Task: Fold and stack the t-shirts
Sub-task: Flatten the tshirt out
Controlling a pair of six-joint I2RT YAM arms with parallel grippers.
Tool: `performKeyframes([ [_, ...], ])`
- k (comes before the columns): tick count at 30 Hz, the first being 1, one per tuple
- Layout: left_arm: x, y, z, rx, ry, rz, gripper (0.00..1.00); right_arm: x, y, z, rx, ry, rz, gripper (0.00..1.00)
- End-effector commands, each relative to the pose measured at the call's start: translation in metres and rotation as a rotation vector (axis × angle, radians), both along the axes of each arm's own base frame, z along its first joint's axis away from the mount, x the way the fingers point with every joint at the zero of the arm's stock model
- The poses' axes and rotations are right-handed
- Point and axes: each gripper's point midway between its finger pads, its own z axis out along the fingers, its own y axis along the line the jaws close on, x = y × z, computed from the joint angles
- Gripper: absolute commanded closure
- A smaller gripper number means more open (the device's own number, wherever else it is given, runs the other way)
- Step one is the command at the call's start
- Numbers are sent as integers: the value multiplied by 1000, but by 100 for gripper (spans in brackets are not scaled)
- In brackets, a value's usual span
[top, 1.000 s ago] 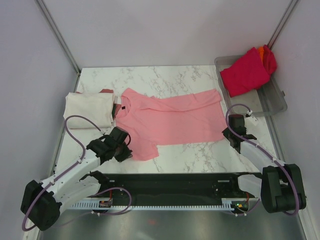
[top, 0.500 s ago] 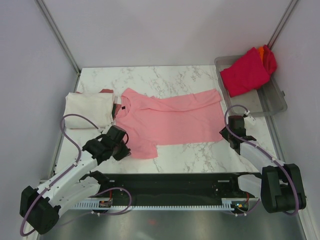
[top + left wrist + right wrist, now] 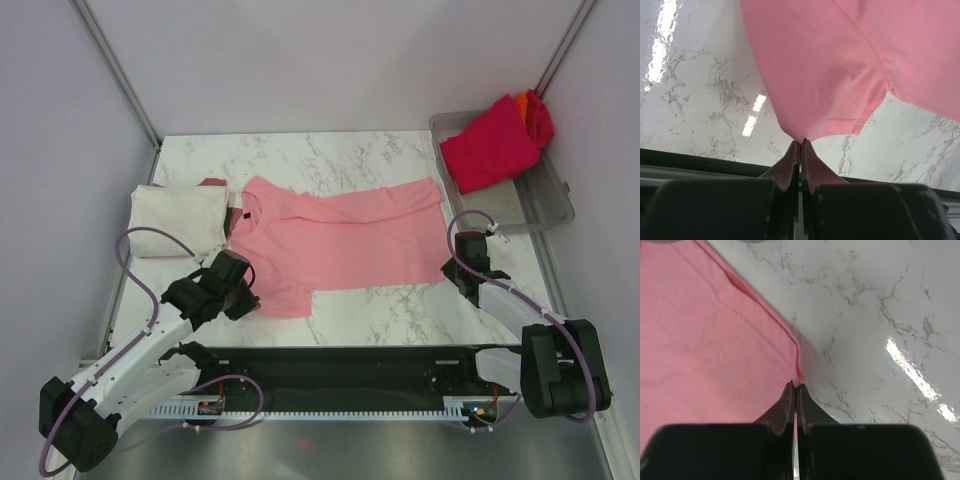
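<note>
Pink t-shirt (image 3: 340, 235) lies spread flat on the tabletop (image 3: 380, 150). Wrist views show what the top view can't resolve: left fingers (image 3: 788, 162) pinch its sleeve hem, right fingers (image 3: 785, 405) pinch its bottom corner.

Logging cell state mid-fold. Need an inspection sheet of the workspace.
Surface: marble table, glossy, no spills seen.
Job's things: pink shirt spread flat mid-table; cream shirt folded at left, dark red shirt showing at its far edge; crimson shirt and orange shirt heaped over the tray.
Clutter: nothing seen.
Hands: left hand shut on the pink shirt's sleeve; right hand shut on its hem corner.
Cables: purple cable looped off each arm.
Surroundings: pale walls, metal posts.
</note>
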Motion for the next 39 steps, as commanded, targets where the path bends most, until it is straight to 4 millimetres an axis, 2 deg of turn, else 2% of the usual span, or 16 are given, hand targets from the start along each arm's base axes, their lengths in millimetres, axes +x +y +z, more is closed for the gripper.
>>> performKeyframes([
  [1,6,4,10,20,-39,-9,98,6,-3,11,-9,-34,-19,100],
  [14,7,5,5,36,-28,-1,98,9,2,29,-3,-113,27,100],
  [20,28,5,31,31,-79,21,98,24,4,59,-29,-147,71,100],
  [21,42,8,47,17,-106,51,98,27,9,64,-13,-154,98,100],
  [23,56,12,58,20,-97,26,98,36,15,82,4,-181,121,100],
  [24,76,22,82,-1,-145,73,98,39,19,87,21,-181,139,100],
  [26,93,26,101,-28,-166,67,98,47,25,102,39,-196,159,100],
  [27,110,35,133,-41,-236,93,98,55,29,119,51,-213,176,100],
  [29,122,33,156,-55,-248,35,98,65,42,152,70,-250,254,100],
  [30,133,33,200,-67,-338,28,98,68,44,161,71,-248,275,100],
  [31,136,34,217,-55,-366,16,98,68,48,172,77,-252,296,100],
  [32,138,34,254,-61,-437,8,98,68,48,201,64,-280,313,100],
  [34,136,33,293,-68,-529,-12,98,64,50,234,56,-326,340,100],
  [35,130,33,329,-78,-617,-20,98,59,51,262,47,-364,361,100],
  [38,111,38,382,-82,-742,-21,98,33,51,334,26,-509,387,100],
  [39,93,41,414,-93,-819,-19,98,19,49,357,15,-567,390,100],
])
